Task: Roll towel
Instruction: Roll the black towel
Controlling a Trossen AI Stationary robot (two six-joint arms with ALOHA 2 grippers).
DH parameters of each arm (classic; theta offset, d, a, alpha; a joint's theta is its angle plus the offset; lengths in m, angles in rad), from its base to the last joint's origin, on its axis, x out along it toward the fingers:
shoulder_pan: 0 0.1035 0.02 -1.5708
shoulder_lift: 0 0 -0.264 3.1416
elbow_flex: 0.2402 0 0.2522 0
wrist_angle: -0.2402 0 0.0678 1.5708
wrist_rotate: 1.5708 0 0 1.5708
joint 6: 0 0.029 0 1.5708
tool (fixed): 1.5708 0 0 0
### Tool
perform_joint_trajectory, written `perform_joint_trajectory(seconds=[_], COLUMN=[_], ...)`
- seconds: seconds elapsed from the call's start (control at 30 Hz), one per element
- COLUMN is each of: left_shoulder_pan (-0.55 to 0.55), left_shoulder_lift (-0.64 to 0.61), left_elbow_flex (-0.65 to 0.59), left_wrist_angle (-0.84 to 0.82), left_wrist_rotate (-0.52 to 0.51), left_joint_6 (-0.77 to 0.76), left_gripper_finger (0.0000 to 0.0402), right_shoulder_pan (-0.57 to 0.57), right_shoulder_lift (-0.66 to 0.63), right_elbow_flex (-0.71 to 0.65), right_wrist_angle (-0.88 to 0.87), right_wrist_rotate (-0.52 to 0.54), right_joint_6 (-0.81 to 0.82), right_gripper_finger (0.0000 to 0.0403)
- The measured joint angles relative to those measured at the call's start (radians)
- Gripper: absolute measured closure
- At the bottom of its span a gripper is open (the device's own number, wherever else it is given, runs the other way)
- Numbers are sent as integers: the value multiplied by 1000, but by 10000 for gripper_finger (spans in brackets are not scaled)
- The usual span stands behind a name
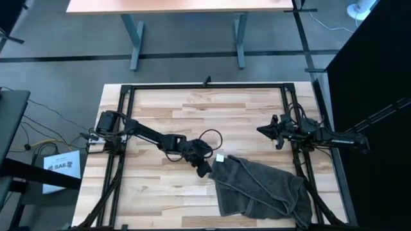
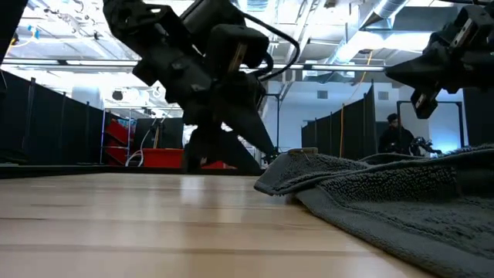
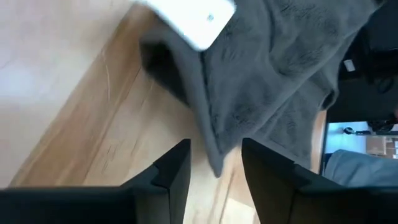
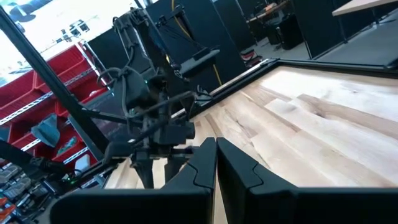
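Starting on the left side of the tabletop: the left arm reaches in from the left edge toward the middle, and its gripper sits low, right at the towel's left corner. From the left wrist view you can see both fingers spread apart with the towel's hemmed edge running down between them, so the jaws are parted around that corner; I can't really tell if either finger is actually touching the cloth. There's a small white tag at that same corner, just beside the gripper. The towel itself is dark grey terry, lying rumpled and partly folded over itself in the front right part of the tabletop, stretching from about the middle toward the front right corner. In the low view its near corner is lifted a bit off the wood, with the rest spreading flat to the right. Over on the right, the right arm comes in from the right edge and its gripper hangs in the air back of the towel, well apart from it, fingers pressed together with nothing in them.
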Motion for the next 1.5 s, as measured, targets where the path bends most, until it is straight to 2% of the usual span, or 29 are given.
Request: perform_joint_trajectory(seconds=[0.23, 0.47, 0.7, 0.8, 0.93, 1.0, 1.1, 1.2, 1.33, 1.5], left_shoulder_pan=[-7, -18, -17, -17, -16, -16, -6, 17, 64, 155], left_shoulder_lift=[2, 73, 115, 111, 111, 98, 44, -44, -169, -327], left_elbow_flex=[1, 50, 96, 100, 98, 98, 100, 123, 156, 163], left_wrist_angle=[26, 89, 48, 56, 64, 69, 65, 29, -106, -231], left_wrist_rotate=[-46, -38, -16, -11, -1, 3, 8, 5, -36, -103], left_joint_6=[21, 26, 75, 90, 95, 92, 97, 145, 236, 322], left_gripper_finger=[278, 279, 285, 314, 388, 395, 400, 400, 401, 401], right_shoulder_pan=[-1, -2, -2, -2, -2, -2, 1, 1, 13, 41], right_shoulder_lift=[0, 0, 0, 0, 0, 0, 0, 0, 0, 7], right_elbow_flex=[0, 0, 0, 0, 0, 0, 0, 6, 10, 12], right_wrist_angle=[-2, -3, -5, -5, -5, -3, 7, 5, 24, 27], right_wrist_rotate=[0, 0, 1, 1, 1, 1, -1, -46, -101, -103], right_joint_6=[-10, -13, -33, -36, -36, -35, -12, -12, -10, -10], right_gripper_finger=[403, 403, 403, 403, 403, 403, 403, 403, 403, 403])
